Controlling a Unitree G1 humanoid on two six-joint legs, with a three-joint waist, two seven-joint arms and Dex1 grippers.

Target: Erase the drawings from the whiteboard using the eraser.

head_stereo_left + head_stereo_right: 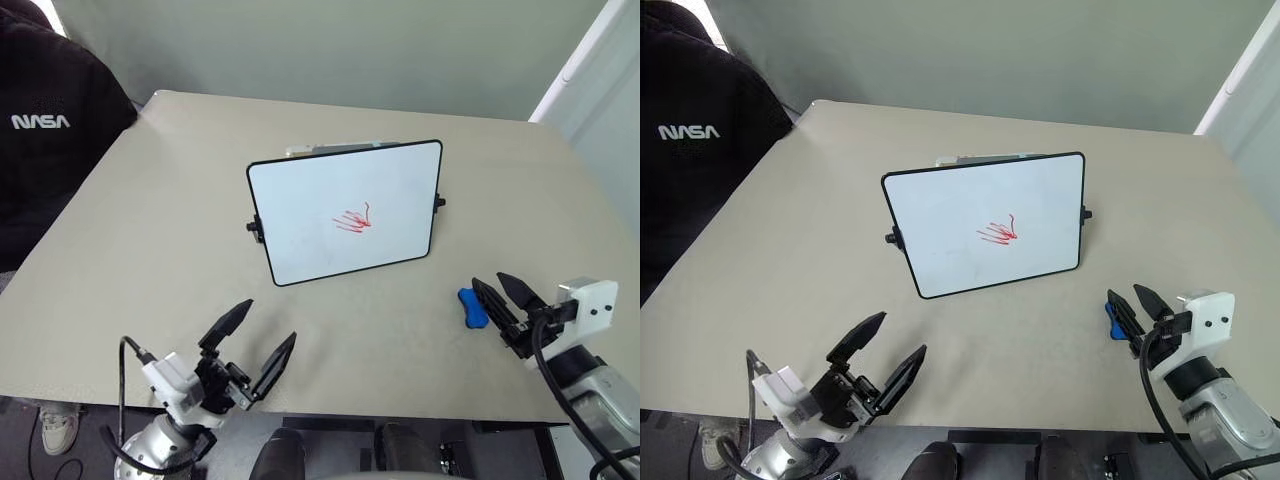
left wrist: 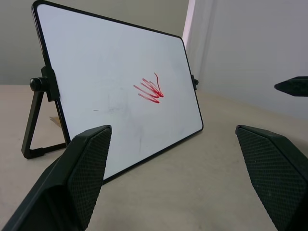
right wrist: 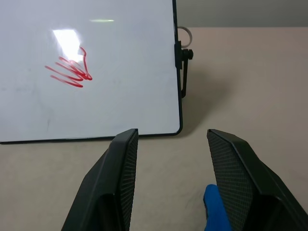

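The whiteboard stands tilted on its black stand in the middle of the beige table. The drawings, a small cluster of red strokes, sit near its centre and are also clear in the right wrist view. The blue eraser lies on the table to the right of the board, close to the front edge. My right gripper is open just over it, and the eraser lies low by one finger, not gripped. My left gripper is open and empty near the front edge, pointing at the board.
A black chair back with a NASA logo stands at the table's far left corner. A flat pale object lies just behind the board. A white post rises at the far right.
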